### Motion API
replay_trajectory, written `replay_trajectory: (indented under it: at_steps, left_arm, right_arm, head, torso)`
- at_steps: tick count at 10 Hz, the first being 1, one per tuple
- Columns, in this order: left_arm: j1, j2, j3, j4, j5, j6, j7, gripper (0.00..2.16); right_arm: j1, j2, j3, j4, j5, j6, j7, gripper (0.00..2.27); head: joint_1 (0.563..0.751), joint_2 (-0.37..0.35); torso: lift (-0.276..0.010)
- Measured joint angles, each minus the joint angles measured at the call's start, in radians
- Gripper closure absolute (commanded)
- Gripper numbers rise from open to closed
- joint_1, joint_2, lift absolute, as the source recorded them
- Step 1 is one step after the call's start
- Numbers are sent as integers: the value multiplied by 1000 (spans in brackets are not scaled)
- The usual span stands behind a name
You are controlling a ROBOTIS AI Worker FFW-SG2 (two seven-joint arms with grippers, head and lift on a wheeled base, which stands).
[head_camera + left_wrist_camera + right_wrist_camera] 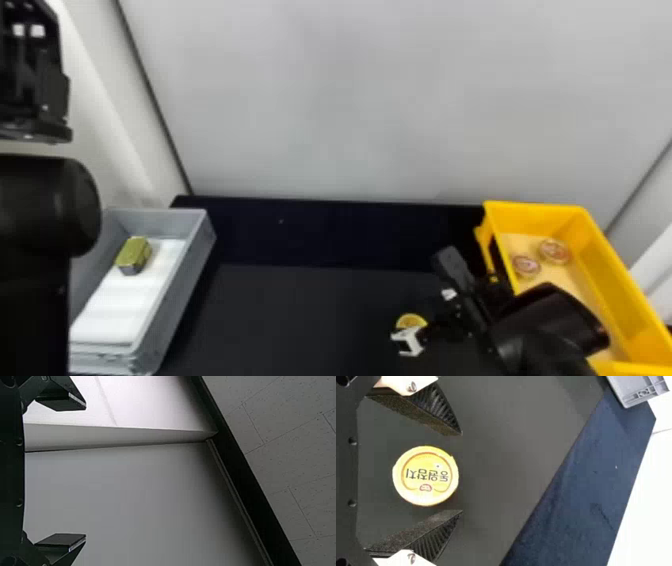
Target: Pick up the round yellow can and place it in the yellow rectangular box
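Yellow and round, the can point(425, 477) sits on the dark bench point(300, 320), lid facing up, and your right claw point(428, 313) is right over it! You've got those fingers point(421, 413) spread wide, one on each side of the can, with a gap showing on both sides, so you have hold of nothing here. The can is outside the yellow rectangular box point(615, 260), which stands to your right with two small round containers point(554, 251) near its far end, side by side on a pale bottom. Your right arm point(545, 320) cuts across part of that box in the head view. Over on your left, a grey box point(192, 280) with a white liner point(125, 305) holds a green-topped rectangular can point(133, 255). Up high on that side, your left claw point(37, 85) is wide open and empty, a pale wall point(138, 502) beyond its fingers.
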Motion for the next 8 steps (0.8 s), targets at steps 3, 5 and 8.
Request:
replay_trajectory:
  at_steps: [3,5,8]
  left_arm:
    - [4,2,3,-4,0,1,0,114]
    - [6,2,4,-5,1,3,0,114]
    - [6,2,2,-5,1,4,0,114]
  right_arm:
    - [10,-4,-7,-2,9,-1,13,76]
    - [23,-7,-18,-15,22,6,26,79]
    - [28,-10,-28,-19,33,8,28,85]
  head:
    - [663,54]
    - [663,54]
    - [663,54]
  torso:
    - [-10]
    - [-10]
    - [-10]
